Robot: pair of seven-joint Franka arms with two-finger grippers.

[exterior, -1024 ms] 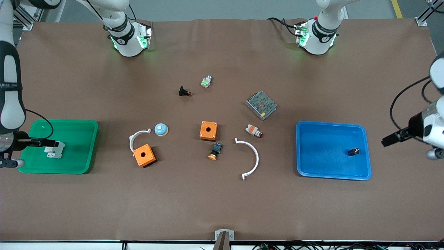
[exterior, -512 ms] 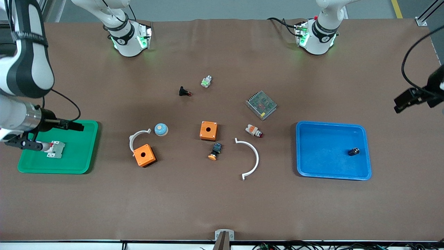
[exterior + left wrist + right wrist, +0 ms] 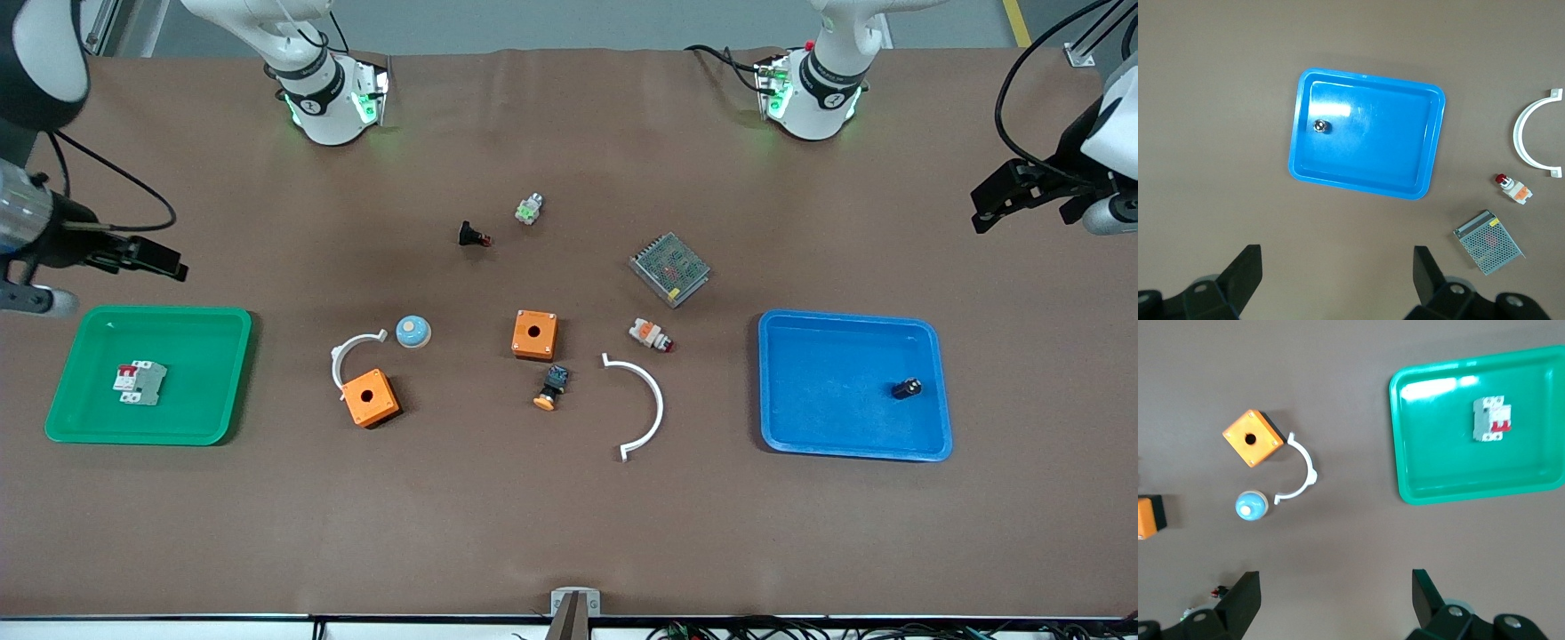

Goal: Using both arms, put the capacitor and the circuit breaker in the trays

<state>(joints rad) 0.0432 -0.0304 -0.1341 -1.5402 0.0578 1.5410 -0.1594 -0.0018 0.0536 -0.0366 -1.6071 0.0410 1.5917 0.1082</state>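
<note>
Capacitor (image 3: 907,388) lying in blue tray (image 3: 935,444) at the left arm's end; circuit breaker (image 3: 140,383) flat in green tray (image 3: 62,434) at the right arm's end. Left gripper (image 3: 1000,196) hangs over bare table above its tray, jaws spread, empty; right gripper (image 3: 147,258) likewise. Both placements appear complete; next move calls only for parking the arms.

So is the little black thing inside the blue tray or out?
Inside. The capacitor lies on the blue tray floor, within its rim; neither gripper touches it.
</note>
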